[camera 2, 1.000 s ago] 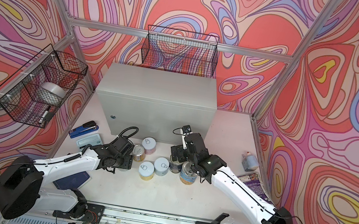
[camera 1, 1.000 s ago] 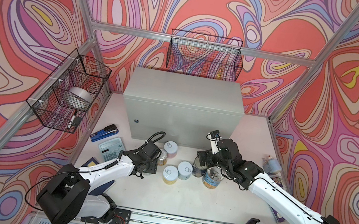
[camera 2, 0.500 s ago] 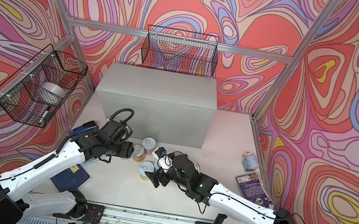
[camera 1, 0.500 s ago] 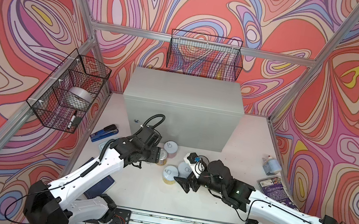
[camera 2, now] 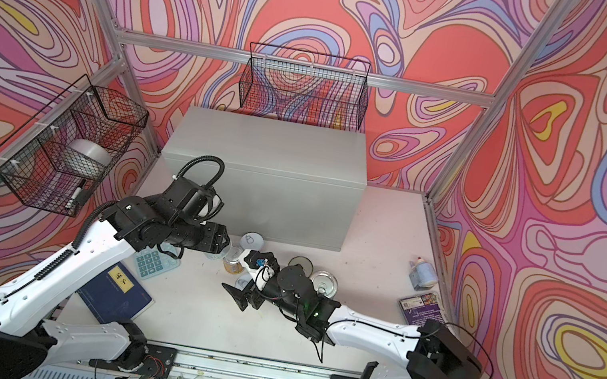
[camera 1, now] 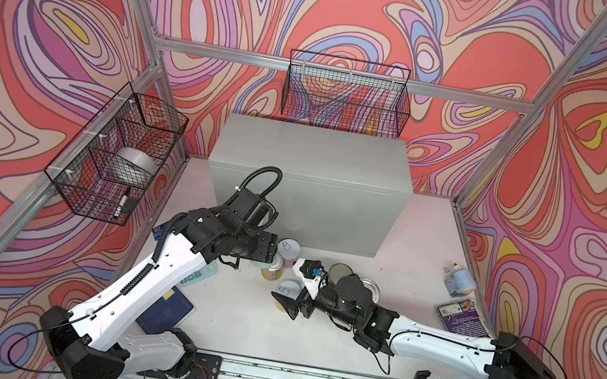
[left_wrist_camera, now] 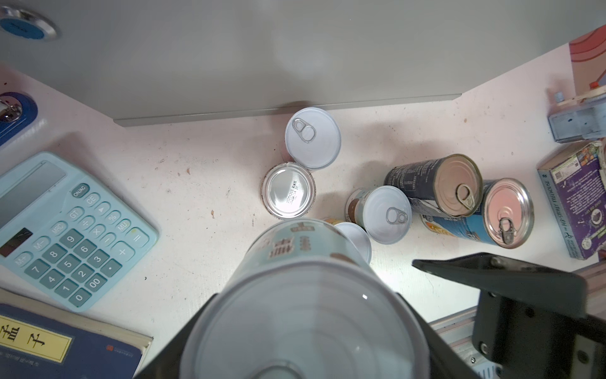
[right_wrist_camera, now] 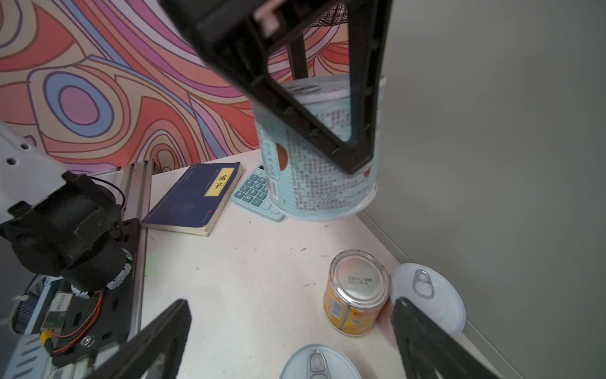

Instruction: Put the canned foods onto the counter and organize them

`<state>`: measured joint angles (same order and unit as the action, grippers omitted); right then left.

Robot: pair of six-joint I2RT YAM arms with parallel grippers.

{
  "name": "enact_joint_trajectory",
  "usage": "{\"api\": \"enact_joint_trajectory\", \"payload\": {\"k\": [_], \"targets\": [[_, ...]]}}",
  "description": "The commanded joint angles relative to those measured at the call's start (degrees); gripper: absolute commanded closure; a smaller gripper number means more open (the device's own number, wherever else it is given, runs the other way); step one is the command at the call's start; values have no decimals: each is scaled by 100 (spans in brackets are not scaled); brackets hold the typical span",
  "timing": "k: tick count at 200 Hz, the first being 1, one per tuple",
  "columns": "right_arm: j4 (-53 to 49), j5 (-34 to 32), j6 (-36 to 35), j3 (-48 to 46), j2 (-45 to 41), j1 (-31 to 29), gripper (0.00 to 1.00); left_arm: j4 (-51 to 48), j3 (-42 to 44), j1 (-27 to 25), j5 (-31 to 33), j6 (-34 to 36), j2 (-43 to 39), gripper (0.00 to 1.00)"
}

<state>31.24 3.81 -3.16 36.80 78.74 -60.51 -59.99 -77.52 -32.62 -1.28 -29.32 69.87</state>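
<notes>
My left gripper (left_wrist_camera: 305, 328) is shut on a pale blue can (left_wrist_camera: 305, 262), held upright off the table in front of the counter (camera 1: 314, 167); the right wrist view shows black fingers clamping the can (right_wrist_camera: 321, 183). In a top view my left gripper (camera 1: 271, 250) hangs over the short cans. On the table stand a white-lidded can (left_wrist_camera: 312, 137), an orange-yellow can (right_wrist_camera: 355, 302), another pale blue can (left_wrist_camera: 383, 213), a dark navy can (left_wrist_camera: 436, 187) and the blue Progresso can (left_wrist_camera: 485, 216). My right gripper (camera 1: 288, 304) is high and open, empty, facing the short cans.
A light blue calculator (camera 2: 153, 263) and a navy book (camera 2: 115, 288) lie at the left front. A capped bottle (camera 1: 457, 278) and a purple box (camera 1: 461, 313) sit at the right. Wire baskets hang on the back wall (camera 1: 345, 96) and left wall (camera 1: 117, 158).
My left arm has risen with the pale blue can. My right arm has swung from the tall cans to the front of the short cans, still open.
</notes>
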Motion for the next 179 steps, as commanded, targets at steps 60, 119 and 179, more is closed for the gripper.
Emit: {"api": "enact_joint_trajectory", "payload": {"k": [60, 119, 179], "targets": [[870, -336, -291, 872, 593, -49, 1, -699, -1135, -23, -28, 93, 161, 71], [738, -353, -344, 1246, 785, -49, 1, -542, -1300, -166, 208, 41, 207, 72], [831, -438, -264, 1469, 946, -49, 1, -480, -1332, -314, 177, 111, 199, 72]]}}
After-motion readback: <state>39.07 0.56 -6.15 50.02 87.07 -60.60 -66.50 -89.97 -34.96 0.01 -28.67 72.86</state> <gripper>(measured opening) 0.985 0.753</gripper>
